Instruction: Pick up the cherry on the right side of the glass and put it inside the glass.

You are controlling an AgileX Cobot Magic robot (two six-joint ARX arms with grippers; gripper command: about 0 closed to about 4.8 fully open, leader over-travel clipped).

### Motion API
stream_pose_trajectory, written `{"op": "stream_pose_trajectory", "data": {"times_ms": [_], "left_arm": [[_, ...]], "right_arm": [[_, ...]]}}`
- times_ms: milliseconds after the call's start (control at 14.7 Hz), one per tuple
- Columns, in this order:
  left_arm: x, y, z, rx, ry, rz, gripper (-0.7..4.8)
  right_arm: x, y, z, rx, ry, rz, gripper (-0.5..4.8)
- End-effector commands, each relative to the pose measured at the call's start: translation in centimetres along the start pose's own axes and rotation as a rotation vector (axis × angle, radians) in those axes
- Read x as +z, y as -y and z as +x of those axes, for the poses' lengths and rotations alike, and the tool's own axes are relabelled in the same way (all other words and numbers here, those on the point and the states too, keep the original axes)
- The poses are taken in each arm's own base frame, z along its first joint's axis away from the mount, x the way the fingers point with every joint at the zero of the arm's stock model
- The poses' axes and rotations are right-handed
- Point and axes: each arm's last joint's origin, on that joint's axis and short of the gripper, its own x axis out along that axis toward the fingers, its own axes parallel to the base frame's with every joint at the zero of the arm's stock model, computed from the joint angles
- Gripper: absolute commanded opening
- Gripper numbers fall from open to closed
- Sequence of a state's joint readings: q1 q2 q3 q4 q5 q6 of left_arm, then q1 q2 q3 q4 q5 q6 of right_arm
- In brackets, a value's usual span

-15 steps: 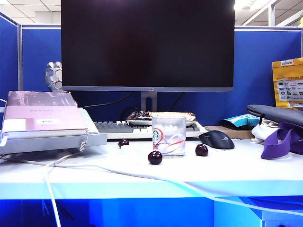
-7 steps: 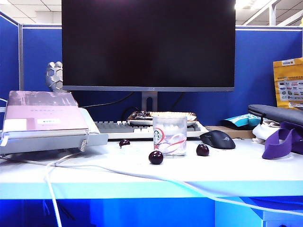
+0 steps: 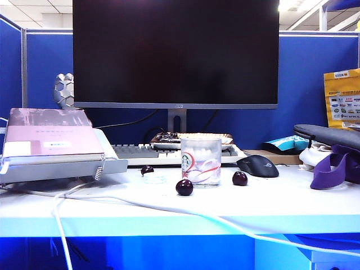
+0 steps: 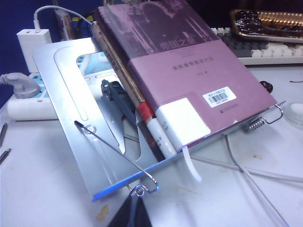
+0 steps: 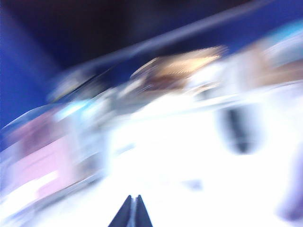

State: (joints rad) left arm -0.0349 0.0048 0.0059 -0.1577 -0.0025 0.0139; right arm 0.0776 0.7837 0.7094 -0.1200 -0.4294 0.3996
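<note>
Nothing of the task is showing as done. The cherry is sitting on the white desk at 3 o'clock of the glass, just beside it and apart from the wall. Two other dark cherries are lying at 7 and 9 o'clock of the glass. Whether the glass is holding anything of the task is hard to tell; only pale, whitish shapes are showing through it.

The right gripper is showing in the right wrist view only, its dark fingers pressed together to a point, holding nothing. That view is smearing heavily, so I judge the arm is swinging; the cherry cannot be picked out there. The left gripper is held in front of a book stand bearing a pink book; only a dark tip is visible, and whether it is parted I cannot tell.

Left to do: reach, grasp, lift, drop into the glass.

Surroundings: a monitor is standing at 12 o'clock of the glass, a black mouse at 3 o'clock beyond the cherry, blue partitions behind.
</note>
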Motion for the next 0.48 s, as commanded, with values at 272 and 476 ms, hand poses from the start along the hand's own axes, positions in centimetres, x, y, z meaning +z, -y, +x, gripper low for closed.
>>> {"op": "stream_pose_trajectory", "data": {"times_ms": [272, 476], "left_arm": [[-0.1, 0.0, 0.0, -0.003, -0.009, 0.004, -0.05], [-0.1, 0.0, 0.0, -0.002, -0.009, 0.004, -0.05]], "right_arm": [[-0.2, 1.8, 5.8, 0.285, -0.169, 0.095, -0.05], [0.4, 1.8, 7.5, 0.137, -0.211, -0.053, -0.05]]}}
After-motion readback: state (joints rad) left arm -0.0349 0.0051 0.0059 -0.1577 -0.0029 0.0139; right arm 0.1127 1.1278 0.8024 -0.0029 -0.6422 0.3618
